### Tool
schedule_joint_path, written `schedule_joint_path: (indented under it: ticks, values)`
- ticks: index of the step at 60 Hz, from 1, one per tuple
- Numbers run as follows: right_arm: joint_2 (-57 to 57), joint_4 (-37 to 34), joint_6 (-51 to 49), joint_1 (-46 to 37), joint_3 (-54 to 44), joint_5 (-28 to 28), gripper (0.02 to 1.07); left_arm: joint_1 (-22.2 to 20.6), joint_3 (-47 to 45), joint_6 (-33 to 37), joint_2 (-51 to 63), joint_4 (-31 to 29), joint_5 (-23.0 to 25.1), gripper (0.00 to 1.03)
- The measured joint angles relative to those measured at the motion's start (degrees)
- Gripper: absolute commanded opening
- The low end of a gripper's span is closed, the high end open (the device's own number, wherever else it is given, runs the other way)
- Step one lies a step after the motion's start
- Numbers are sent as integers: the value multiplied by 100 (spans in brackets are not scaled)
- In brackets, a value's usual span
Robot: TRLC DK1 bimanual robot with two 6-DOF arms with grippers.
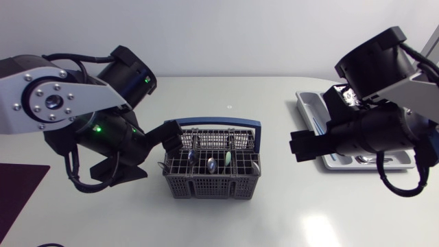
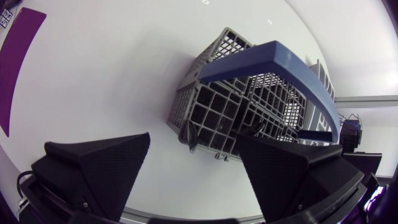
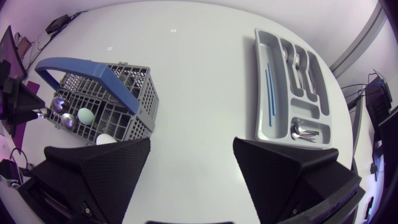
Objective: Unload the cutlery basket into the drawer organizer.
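White worktop point(image 1: 226, 219); left pincer point(image 2: 194, 140) open, basket point(image 2: 205, 109) just ahead of it; right pincer point(image 3: 191, 143) open, empty. Best: drop onto one spoon point(image 3: 60, 104), clearing the blue handle point(image 2: 280, 59).

Left hand point(image 2: 194, 137) open, fingers wide apart, right hand point(image 3: 192, 140) likewise open, both arms angled inward

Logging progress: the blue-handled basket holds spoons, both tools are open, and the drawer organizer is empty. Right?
Not empty: the right wrist view shows the drawer organizer already holding forks and other cutlery. The basket does hold spoons, and the left tool and right tool are open.
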Motion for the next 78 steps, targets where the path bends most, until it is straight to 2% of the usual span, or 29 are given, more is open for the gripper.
schedule_joint_path:
  ticks: [5, 10, 16, 22, 30, 43, 50, 61, 78]
  values:
    - [24, 42, 0, 68, -48, 2, 98, -22, -15, -15, 11, -17, -2, 72]
    - [37, 57, 0, 149, -48, 0, 98, -31, -15, -39, 11, -17, 2, 61]
    - [76, 66, 0, 184, -48, -2, 98, -31, -15, -122, 63, -17, 2, 56]
    - [101, 94, 2, 210, -50, 0, 98, -31, -15, -186, 131, -15, 20, 42]
    - [101, 201, 4, 278, -111, 0, 98, -31, -15, -212, 160, -17, 20, 30]
    - [101, 210, 24, 367, -225, 0, 98, -31, -15, -304, 166, -17, 20, 20]
    - [101, 210, 22, 382, -230, 0, 98, -31, -15, -313, 199, -13, 20, 20]
    - [101, 216, 24, 442, -313, 2, 98, -20, -13, -310, 251, 42, 37, 4]
    - [101, 332, 22, 522, -411, 0, 98, 13, 11, -313, 271, 232, 83, 4]
